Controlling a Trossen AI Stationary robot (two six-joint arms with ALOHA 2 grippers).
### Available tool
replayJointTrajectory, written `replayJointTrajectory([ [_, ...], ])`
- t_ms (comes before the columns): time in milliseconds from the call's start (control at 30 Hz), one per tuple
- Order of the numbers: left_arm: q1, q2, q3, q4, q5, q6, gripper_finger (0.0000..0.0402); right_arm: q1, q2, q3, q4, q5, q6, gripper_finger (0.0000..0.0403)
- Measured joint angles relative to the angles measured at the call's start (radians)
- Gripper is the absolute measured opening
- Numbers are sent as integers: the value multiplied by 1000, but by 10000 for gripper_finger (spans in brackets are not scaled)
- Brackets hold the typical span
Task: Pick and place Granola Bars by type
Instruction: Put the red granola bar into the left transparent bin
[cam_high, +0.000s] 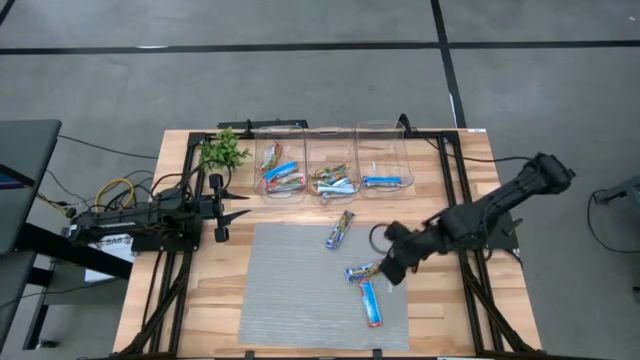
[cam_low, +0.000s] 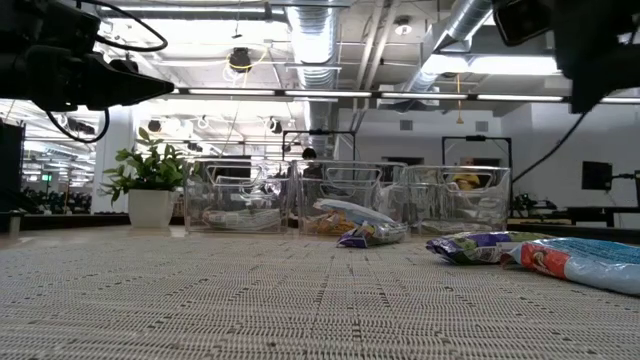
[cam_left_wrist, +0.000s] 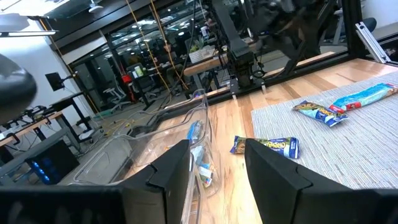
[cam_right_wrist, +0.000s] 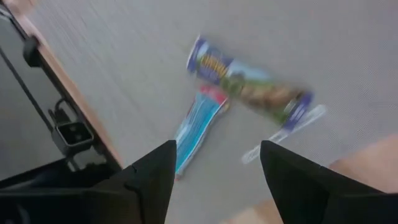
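On the grey woven mat (cam_high: 300, 290) covering the near half of the wooden table, we see three foil-wrapped granola bars still loose. A purple-and-green multicoloured bar (cam_high: 361, 271) lies just beside the right gripper (cam_high: 390, 268), with a bright blue bar with a red end (cam_high: 371, 302) touching or nearly touching it on the near side. A third blue-and-yellow bar (cam_high: 340, 229) lies apart, up toward the row of three clear plastic bins (cam_high: 334, 160), which already hold sorted bars.

The right gripper hangs just off the multicoloured bar's right end, its two dark fingers (cam_right_wrist: 149, 180) spread apart and empty. In the right wrist view that bar (cam_right_wrist: 249, 84) lies ahead of the open jaws, with the blue bar (cam_right_wrist: 198, 127) nearer to them, its long axis roughly in line with the gap. We judge the gripper would need to straddle a bar across its short width, so wrist turn matters here.

The left gripper (cam_high: 222, 210) waits well apart at the table's left side near the small green plant (cam_high: 224, 151), fingers parted and empty. The right arm is clearly the nearer one.
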Motion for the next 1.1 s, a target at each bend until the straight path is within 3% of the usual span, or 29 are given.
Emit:
replayJointTrajectory([
  [133, 0, 0, 0, 0, 0, 0, 149, 49, 130, 84, -2, -17, 86, 226],
  [367, 0, 0, 0, 0, 0, 0, 149, 96, 310, 234, -18, -17, 83, 226],
  [700, 0, 0, 0, 0, 0, 0, 149, 103, 464, 347, -86, -19, 84, 226],
  [1100, 0, 2, 0, 0, 0, 0, 149, 100, 591, 386, -86, -17, 110, 226],
])
